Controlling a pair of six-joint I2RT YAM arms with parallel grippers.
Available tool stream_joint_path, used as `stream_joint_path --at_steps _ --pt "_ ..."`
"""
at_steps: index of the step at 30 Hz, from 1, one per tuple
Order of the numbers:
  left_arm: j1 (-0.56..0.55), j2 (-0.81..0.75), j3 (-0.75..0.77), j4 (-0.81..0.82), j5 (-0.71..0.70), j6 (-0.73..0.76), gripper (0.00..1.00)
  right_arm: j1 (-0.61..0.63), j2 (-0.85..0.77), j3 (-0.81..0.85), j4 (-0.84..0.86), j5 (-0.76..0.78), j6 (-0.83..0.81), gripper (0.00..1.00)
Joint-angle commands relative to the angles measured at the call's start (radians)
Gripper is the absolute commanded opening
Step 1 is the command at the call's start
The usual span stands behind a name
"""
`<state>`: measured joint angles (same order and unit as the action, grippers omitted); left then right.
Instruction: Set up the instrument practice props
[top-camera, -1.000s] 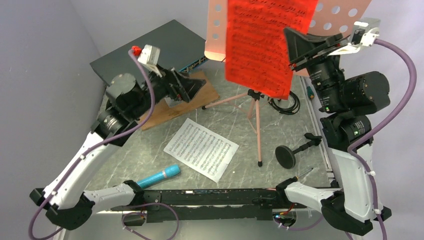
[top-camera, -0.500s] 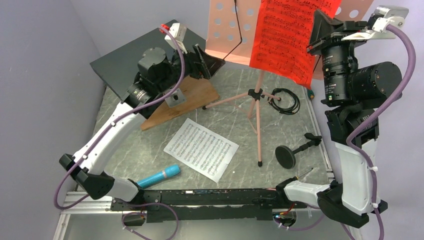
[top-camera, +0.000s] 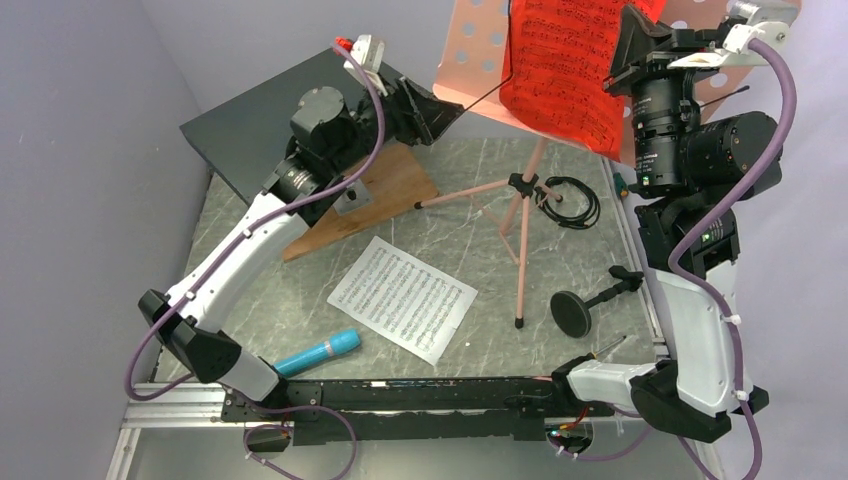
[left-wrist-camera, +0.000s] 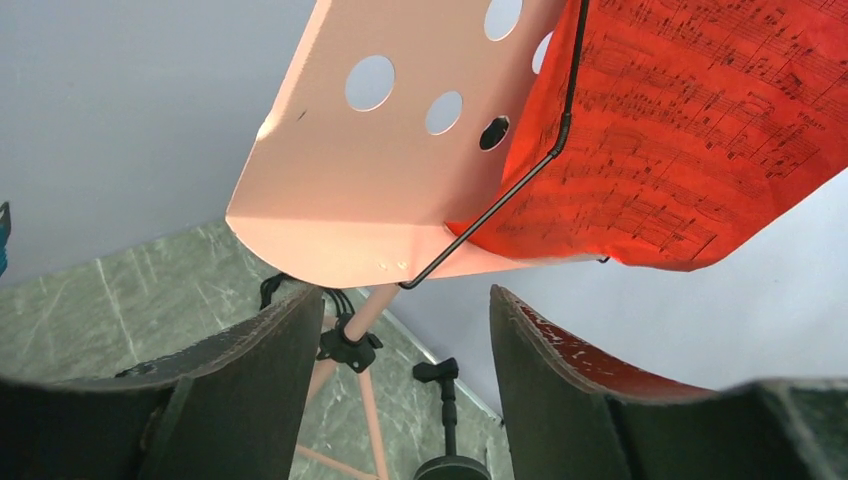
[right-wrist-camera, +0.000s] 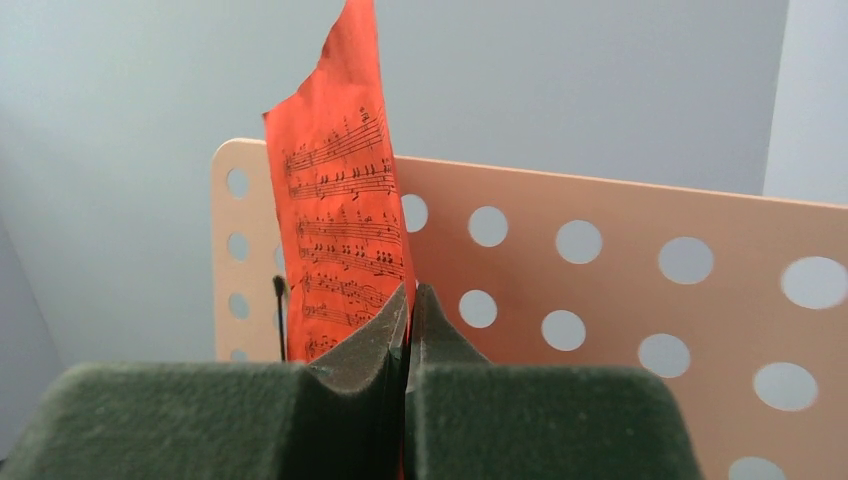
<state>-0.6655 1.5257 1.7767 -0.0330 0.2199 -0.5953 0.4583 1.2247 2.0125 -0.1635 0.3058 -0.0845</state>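
Note:
The salmon-pink music stand is upright on its tripod legs at the back of the table. A red sheet-music page lies against its perforated tray, under a black wire retainer. My right gripper is shut on that red page. My left gripper is open just below the tray's lower left corner, with nothing between its fingers. A white page lies flat mid-table. The cyan-blue microphone lies near the front. The black mic stand lies on its side at the right.
A dark grey network switch sits at the back left, with a wooden board and its metal bracket beside it. A coiled black cable lies beside the tripod. Grey walls close in on the left and the back.
My left arm has swung right and up to the tray's lower corner, its jaws narrowing. My right gripper has carried the red page up and right onto the tray. The stand has shifted slightly right.

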Motion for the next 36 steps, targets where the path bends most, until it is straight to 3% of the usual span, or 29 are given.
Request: stream_joint_path --at_steps 1,6,16,26,36 --pt "0.000 -0.139 -0.105 0.158 -0.081 0.005 0.69 -0.003 -0.007 -0.016 0.080 -0.007 -0.027 0.00" --pt "0.000 -0.211 -0.190 0.151 -0.165 0.012 0.75 -0.003 0.018 -0.017 0.082 -0.014 -0.021 0.00" --pt "0.000 -0.218 -0.163 0.170 -0.130 0.045 0.82 -0.005 0.021 -0.039 0.122 -0.014 -0.011 0.00" --pt "0.000 -0.010 0.048 0.191 -0.035 -0.021 0.63 -0.012 0.058 0.005 0.137 0.002 0.010 0.00" --pt "0.000 0.124 0.155 0.277 0.061 -0.097 0.45 -0.028 0.073 0.009 0.157 -0.015 0.055 0.00"
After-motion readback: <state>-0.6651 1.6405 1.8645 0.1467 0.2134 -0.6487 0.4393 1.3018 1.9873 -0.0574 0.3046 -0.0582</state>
